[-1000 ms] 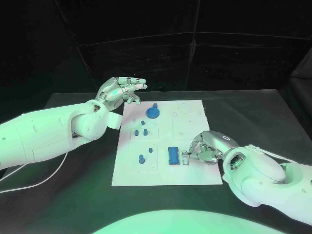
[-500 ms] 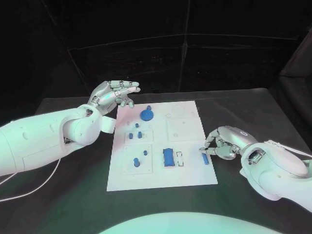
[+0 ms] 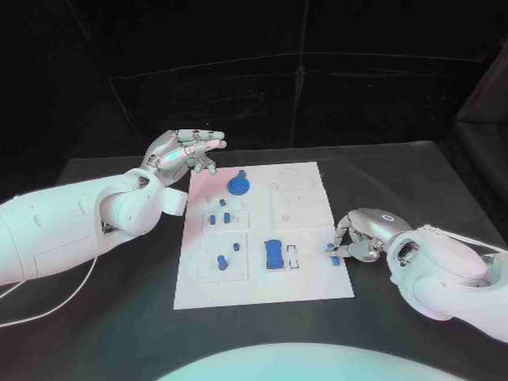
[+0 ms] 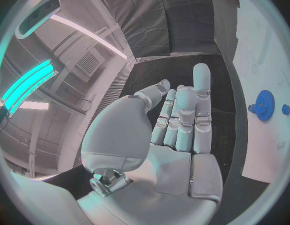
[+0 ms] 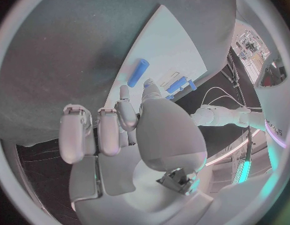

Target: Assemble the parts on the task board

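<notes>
1. I find the task board (image 3: pixel 264 238) flat on the black bench (image 3: pixel 414 175), with blue parts spread over it: a gear (image 3: pixel 238 186) at the far end, small pegs (image 3: pixel 217 216) mid-board, and a long block (image 3: pixel 275 254) nearer the robot.
2. The right hand (image 3: pixel 360 236) sits at the board's right edge, near side; its fingers (image 3: pixel 342 238) are curled over a small blue peg (image 3: pixel 334 259), which I judge still lying on the board, not yet gripped; the peg is small in the head view, so I rate this likely rather than certain.
3. The left hand (image 3: pixel 183 153) hangs above the bench just beside the board's far left corner; its fingers (image 4: pixel 182 120) are together and slightly curled, holding nothing.
4. Step in hand, in my judgement: close on the peg and pick it up from the board; which seat it goes to, I cannot tell.
5. To do it well: line the fingers up over the peg before closing; descend slowly; lift only once the peg is gripped; the free hand could steady the board if it slides.
</notes>
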Available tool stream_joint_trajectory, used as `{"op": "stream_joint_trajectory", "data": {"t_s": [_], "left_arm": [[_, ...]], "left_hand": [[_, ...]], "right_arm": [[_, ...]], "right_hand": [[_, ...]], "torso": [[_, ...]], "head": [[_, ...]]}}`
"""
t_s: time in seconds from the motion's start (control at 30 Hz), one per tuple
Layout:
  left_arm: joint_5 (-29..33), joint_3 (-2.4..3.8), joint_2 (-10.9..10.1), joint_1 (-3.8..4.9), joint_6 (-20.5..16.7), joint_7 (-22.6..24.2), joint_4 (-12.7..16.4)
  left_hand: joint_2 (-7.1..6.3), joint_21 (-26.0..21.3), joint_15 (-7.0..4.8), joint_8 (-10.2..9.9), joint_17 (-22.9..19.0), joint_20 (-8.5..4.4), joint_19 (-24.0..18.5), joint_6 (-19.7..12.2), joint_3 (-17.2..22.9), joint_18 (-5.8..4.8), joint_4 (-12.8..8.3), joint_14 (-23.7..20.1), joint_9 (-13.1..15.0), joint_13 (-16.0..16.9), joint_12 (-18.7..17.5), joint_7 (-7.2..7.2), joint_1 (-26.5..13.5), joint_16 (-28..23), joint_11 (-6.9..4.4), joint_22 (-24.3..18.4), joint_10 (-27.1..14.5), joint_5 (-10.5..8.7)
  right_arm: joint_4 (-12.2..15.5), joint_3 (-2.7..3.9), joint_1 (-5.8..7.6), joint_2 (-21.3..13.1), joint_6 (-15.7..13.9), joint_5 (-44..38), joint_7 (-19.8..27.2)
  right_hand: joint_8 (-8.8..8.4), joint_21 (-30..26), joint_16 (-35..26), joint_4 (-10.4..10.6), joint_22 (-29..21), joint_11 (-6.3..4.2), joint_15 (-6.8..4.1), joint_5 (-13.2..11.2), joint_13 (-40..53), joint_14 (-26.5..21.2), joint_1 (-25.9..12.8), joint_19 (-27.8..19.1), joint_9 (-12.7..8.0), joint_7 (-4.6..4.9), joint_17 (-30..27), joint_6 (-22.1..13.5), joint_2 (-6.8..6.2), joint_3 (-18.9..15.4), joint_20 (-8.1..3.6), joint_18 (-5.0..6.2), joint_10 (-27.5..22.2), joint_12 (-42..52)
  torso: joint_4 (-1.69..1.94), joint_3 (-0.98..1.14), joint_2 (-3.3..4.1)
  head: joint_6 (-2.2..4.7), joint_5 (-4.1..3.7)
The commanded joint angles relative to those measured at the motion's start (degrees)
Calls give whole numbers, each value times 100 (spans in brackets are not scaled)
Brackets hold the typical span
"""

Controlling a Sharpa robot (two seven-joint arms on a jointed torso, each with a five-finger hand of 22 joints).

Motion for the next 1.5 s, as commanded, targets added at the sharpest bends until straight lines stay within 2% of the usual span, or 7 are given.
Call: {"op": "stream_joint_trajectory", "data": {"t_s": [0.03,0.57,0.67,0.77,1.0,1.23,1.5], "left_arm": [[15,4,-5,8,70,21,11],[15,3,-6,7,77,22,-10],[15,3,-7,7,79,21,-11],[15,3,-8,7,81,21,-9],[15,3,-9,6,84,23,-8],[15,3,-14,6,85,25,-8],[15,2,-7,4,88,28,-17]], "left_hand": [[9,-38,4,32,-7,19,-22,-43,-34,35,3,-26,4,5,27,16,-43,10,-2,-6,-25,7],[9,-38,4,32,-7,19,-22,-43,-34,35,3,-26,4,5,27,16,-43,10,-2,-6,-25,7],[9,-38,4,32,-7,19,-22,-43,-34,35,3,-26,4,5,27,16,-43,10,-2,-6,-25,7],[9,-38,4,32,-7,19,-22,-43,-34,35,3,-26,4,5,27,16,-43,10,-2,-6,-25,7],[9,-38,4,32,-7,19,-22,-43,-34,35,3,-26,4,5,27,16,-43,10,-2,-6,-25,7],[9,-38,4,32,-7,19,-22,-43,-34,35,3,-26,4,5,27,16,-43,10,-2,-6,-25,7],[9,-38,4,32,-7,19,-22,-43,-34,35,3,-26,4,5,27,16,-43,10,-2,-6,-25,7]], "right_arm": [[-19,0,-4,38,391,-156,-141],[6,-1,-26,127,731,-154,-237],[12,-1,-30,149,778,-173,-262],[8,-1,-35,183,813,-245,-306],[4,-2,-42,249,784,-340,-387],[79,0,-45,262,360,-295,-419],[354,2,-43,256,-841,258,-29]], "right_hand": [[-13,37,30,5,631,-17,8,-30,-4,296,0,37,7,15,5,44,-50,-41,8,-23,41,-27],[65,55,60,-41,663,-66,-30,100,22,307,223,58,76,-42,79,218,34,-62,-23,-31,53,-24],[67,56,61,-230,668,-102,-62,460,14,307,580,59,99,-74,88,236,110,54,-46,-31,44,-49],[25,57,59,-560,672,-135,-102,52,-15,305,1202,61,100,-102,96,242,296,406,-90,-32,8,-115],[-68,60,59,-787,682,-126,-90,194,-30,306,1509,65,82,-79,113,297,344,833,-96,-36,-13,-173],[-141,71,60,-720,702,-126,-88,415,-25,309,1305,78,84,-84,131,311,293,1147,-84,-40,15,-187],[-297,66,49,-422,702,-95,-66,552,-48,312,862,78,71,-50,135,278,27,1534,-62,-38,22,-253]], "torso": [[2,3,-6],[1,-4,-3],[6,-6,-4],[6,-7,-1],[11,-5,-4],[5,-3,-8],[9,-8,-12]], "head": [[-12,7],[-28,0],[-31,-2],[-33,-4],[-41,-1],[-47,26],[-32,39]]}}
